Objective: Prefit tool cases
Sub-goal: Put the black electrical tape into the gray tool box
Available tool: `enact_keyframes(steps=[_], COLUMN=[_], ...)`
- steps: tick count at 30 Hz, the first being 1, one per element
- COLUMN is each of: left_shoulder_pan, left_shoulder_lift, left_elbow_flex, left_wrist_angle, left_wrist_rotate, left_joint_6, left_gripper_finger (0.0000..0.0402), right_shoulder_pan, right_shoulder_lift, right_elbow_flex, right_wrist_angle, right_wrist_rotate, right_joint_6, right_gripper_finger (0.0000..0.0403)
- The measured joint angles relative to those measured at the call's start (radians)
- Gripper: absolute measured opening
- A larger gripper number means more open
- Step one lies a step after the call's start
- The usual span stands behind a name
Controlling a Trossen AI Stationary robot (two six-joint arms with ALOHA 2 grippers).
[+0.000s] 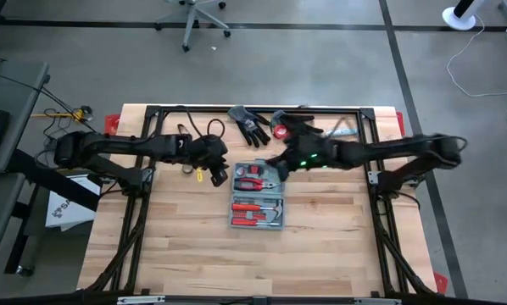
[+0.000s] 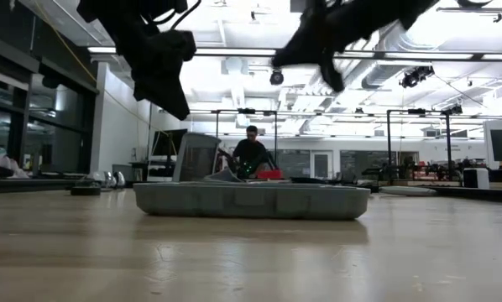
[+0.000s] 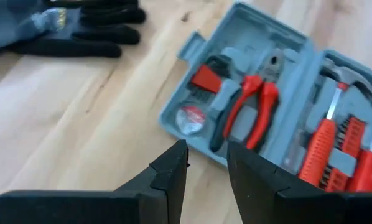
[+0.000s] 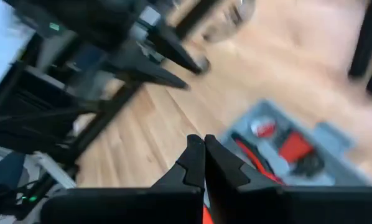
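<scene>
The grey-blue tool case (image 1: 256, 196) lies open and flat on the wooden table, both halves up, showing red-handled tools (image 3: 251, 109). The low view shows it as a low grey tray (image 2: 251, 200). My left gripper (image 1: 219, 174) hangs above the table just left of the case's far half. Its fingers are a little apart (image 3: 207, 163) and hold nothing. My right gripper (image 1: 278, 169) hovers over the right edge of the far half. It is shut (image 4: 203, 151) and empty. Both grippers are well above the case in the low view (image 2: 169, 88) (image 2: 328, 67).
Black gloves (image 1: 250, 124) (image 3: 68, 28) lie on the table beyond the case, near the far edge, beside a red round object (image 1: 280, 131). A small yellow item (image 1: 198, 175) lies under the left arm. Bare wood stretches toward the near edge (image 1: 253, 263). A person (image 2: 251, 153) sits in the room behind.
</scene>
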Motion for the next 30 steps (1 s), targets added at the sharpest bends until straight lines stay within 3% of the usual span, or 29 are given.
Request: enact_keyframes(steps=[9,14,19,23,30], left_shoulder_pan=[0.076,0.102,0.11,0.131,0.239], left_shoulder_lift=[0.0,0.0,0.0,0.003,0.071], left_elbow_flex=[0.0,0.0,0.0,0.0,0.0], left_wrist_angle=[-0.191,-0.321,-0.352,-0.372,-0.421], left_wrist_rotate=[-0.001,-0.027,-0.082,-0.159,-0.101], left_joint_6=[-0.227,-0.312,-0.358,-0.384,-0.369], left_gripper_finger=[0.0106,0.0106,0.0106,0.0106,0.0108], right_shoulder_pan=[-0.013,-0.013,-0.013,-0.017,-0.045], right_shoulder_lift=[-0.349,-0.459,-0.485,-0.473,-0.415], right_elbow_flex=[0.0,0.0,0.0,-0.018,-0.028], right_wrist_angle=[-0.321,-0.545,-0.683,-0.695,-0.701], right_wrist_rotate=[0.06,0.132,0.258,0.327,0.342], right_joint_6=[-0.08,-0.137,-0.141,-0.136,-0.097], right_gripper_finger=[0.0,0.0,0.0,0.0,0.0])
